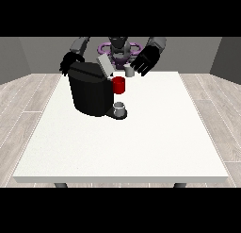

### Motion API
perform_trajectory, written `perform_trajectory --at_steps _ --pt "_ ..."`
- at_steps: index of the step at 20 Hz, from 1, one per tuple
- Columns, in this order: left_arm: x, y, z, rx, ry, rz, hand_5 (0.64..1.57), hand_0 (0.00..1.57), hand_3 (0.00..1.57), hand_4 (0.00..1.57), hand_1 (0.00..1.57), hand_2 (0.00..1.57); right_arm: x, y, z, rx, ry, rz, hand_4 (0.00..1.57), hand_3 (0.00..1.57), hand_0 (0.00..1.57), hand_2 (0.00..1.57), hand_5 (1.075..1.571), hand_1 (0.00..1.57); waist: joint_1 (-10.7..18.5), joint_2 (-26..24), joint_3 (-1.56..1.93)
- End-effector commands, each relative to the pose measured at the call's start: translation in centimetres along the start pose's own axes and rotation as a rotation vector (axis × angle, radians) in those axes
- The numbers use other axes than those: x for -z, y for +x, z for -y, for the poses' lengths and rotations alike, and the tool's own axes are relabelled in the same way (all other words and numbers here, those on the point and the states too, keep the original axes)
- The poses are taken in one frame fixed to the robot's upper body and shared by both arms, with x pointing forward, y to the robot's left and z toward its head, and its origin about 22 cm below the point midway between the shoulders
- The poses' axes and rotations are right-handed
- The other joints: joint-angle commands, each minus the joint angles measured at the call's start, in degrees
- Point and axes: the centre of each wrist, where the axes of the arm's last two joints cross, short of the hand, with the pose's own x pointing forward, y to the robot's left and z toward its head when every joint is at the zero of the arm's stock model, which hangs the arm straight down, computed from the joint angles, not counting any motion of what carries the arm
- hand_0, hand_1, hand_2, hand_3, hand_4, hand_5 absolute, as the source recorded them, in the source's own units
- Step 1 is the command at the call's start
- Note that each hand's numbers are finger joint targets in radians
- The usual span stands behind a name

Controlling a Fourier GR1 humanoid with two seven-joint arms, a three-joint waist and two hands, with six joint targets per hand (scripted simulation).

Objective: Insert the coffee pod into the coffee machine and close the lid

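Note:
The black coffee machine (89, 90) stands on the white table (141, 142), left of the middle. Its grey lid (104, 64) is tilted up and open. A red part (119, 85) juts from the machine's front, and a grey cup (120, 108) sits below it on the machine's base. A small grey coffee pod (129, 71) stands near the table's far edge. Just beside the pod, the hand at the view's right (146, 60) hovers with its fingers spread. The hand at the view's left (69, 62) hangs behind the machine's top corner, holding nothing.
The robot's torso (118, 47) stands behind the table's far edge. The table's near half and right side hold nothing else. A wooden floor surrounds the table.

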Motion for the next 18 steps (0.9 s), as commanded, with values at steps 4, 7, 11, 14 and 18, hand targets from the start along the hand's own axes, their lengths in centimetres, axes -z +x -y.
perform_trajectory --at_steps 4,7,11,14,18 --pt "0.5 0.7 -1.0 0.006 0.012 -0.008 1.571 1.26 1.24 0.49 1.26 1.3 0.3 1.3 0.3 -0.02 0.015 -0.003 0.52 0.0 0.0 0.0 1.571 0.0 -1.8 1.1 0.0" --pt "1.7 3.7 -0.6 0.006 0.001 0.033 1.571 1.31 1.24 0.49 1.31 1.33 1.3 1.0 0.5 -0.027 -0.031 0.05 0.48 0.0 0.0 0.0 1.571 0.0 -0.5 2.8 0.02" --pt "1.5 2.9 -1.3 0.006 0.013 -0.011 1.571 1.3 1.23 0.5 1.3 1.33 0.1 0.1 0.1 -0.014 -0.029 0.026 0.48 0.0 0.0 0.0 1.571 0.0 -1.7 2.8 0.01" --pt "2.5 6.1 0.3 0.017 -0.007 0.032 1.571 1.27 1.22 0.51 1.27 1.3 1.5 0.4 0.5 -0.004 -0.038 0.035 0.51 0.0 0.0 0.0 1.571 0.0 -0.4 3.3 0.04" --pt "1.9 4.4 -0.5 0.041 -0.007 0.032 1.571 1.21 1.19 0.5 1.21 1.26 1.3 0.7 2.5 0.006 -0.043 0.028 0.5 0.0 0.0 0.0 1.571 0.0 -1.2 3.0 0.02"
